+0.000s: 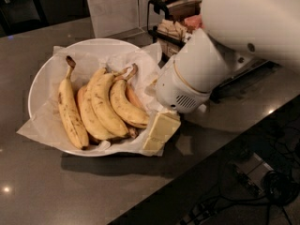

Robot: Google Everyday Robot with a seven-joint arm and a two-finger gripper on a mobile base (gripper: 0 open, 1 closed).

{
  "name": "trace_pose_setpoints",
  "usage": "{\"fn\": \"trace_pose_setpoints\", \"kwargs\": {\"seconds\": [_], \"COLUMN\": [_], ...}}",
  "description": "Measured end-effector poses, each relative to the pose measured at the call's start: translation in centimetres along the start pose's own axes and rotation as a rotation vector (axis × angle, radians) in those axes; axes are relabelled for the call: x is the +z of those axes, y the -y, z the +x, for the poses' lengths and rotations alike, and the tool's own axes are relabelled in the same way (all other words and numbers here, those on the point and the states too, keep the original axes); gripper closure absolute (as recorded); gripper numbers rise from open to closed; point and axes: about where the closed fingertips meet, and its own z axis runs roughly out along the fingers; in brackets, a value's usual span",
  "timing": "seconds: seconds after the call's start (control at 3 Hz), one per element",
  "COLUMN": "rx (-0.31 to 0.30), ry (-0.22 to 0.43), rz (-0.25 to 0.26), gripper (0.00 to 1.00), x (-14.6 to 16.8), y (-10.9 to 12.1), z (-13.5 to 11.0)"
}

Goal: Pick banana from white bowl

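The white bowl (40, 81), lined with crumpled white paper, sits on the dark counter at centre left. The banana (123, 105) is the short, strongly curved one at the right of the bunch, with its bent brownish stem pointing to the back. Two longer bananas (99, 108) lie to its left, and a long slim one (69, 114) with a dark stem lies farthest left. My gripper (161, 131) is cream-coloured and hangs from the big white arm (197, 71) at the bowl's right rim, just right of the banana's near end. It holds nothing that I can see.
A black wire rack (174, 26) with snack packets stands behind the arm. A white upright panel (112, 7) is at the back. The counter's front edge runs diagonally at lower right, with cables (262, 186) on the floor beyond it.
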Motion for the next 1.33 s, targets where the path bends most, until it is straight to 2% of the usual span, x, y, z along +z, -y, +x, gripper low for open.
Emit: {"fn": "trace_pose_setpoints", "kwargs": {"seconds": [0.67, 1.33], "rx": [-0.146, -0.095], "ry": [-0.014, -0.022], "rz": [0.04, -0.025], "gripper": [0.16, 0.24], "x": [-2.0, 0.0], "y": [-0.2, 1.6], "z": [-4.7, -3.6]}}
